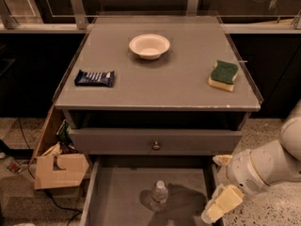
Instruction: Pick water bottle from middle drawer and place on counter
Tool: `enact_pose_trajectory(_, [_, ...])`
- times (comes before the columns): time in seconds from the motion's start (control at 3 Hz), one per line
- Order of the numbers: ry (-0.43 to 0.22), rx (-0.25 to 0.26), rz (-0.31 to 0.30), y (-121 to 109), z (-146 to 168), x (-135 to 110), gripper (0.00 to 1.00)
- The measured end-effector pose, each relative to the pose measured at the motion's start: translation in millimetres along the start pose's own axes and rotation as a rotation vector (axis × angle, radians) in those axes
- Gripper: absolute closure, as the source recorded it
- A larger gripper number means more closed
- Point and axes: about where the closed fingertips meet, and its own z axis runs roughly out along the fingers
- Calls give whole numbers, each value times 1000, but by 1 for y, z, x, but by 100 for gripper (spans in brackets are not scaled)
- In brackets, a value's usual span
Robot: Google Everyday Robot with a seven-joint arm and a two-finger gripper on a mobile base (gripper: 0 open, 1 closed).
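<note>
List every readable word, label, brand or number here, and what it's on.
No text is legible.
Snack bar wrapper on the counter: pale print, too blurred to read.
Water bottle in the middle drawer: label too small to read.
Gripper, open at the drawer's right edge: no markings seen.

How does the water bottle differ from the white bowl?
The water bottle is clear and narrow; the bowl is white and wide. The bottle stands in the middle drawer; the bowl sits on the counter. Both are upright; the gripper, open by the drawer's right wall, touches neither.
</note>
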Motion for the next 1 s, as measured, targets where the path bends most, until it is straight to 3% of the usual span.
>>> enact_pose_trajectory(0.33, [-37, -12, 58, 2, 26, 20, 0])
enact_pose_trajectory(1.0, [-69, -21, 83, 2, 35, 23, 0])
